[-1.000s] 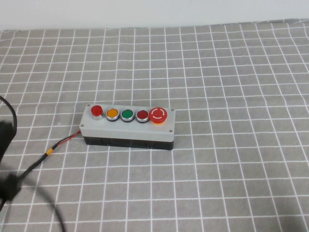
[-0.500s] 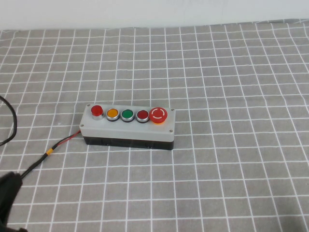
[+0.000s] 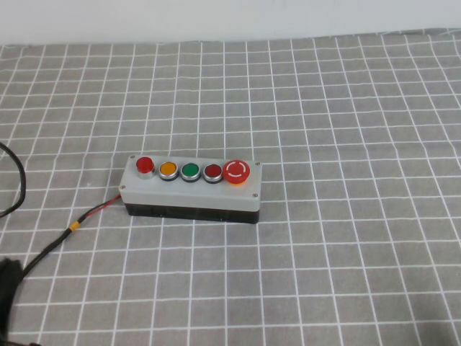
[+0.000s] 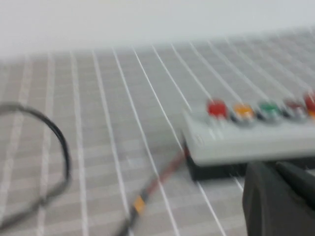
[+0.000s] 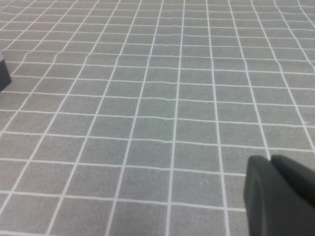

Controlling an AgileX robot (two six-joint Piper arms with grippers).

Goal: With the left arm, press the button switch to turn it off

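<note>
Your button switch (image 3: 144, 165) sits at the left end of the grey box (image 3: 191, 189), raised and untouched. The left gripper (image 4: 278, 199) hangs in the air, well left of the box; its jaws look pressed together, though blur makes that uncertain. Drift sideways and you hit the orange button (image 3: 168, 169). The right gripper (image 5: 280, 194) is parked over the checked cloth (image 5: 147, 98), its jaws together too.

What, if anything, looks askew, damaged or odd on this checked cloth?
Nothing stands out. The grey button box sits flat, its five buttons intact, including the button switch at the end. Its wire trails loosely off the left. The left pincer hangs well left of the box; the right pincer is over bare cloth.
</note>
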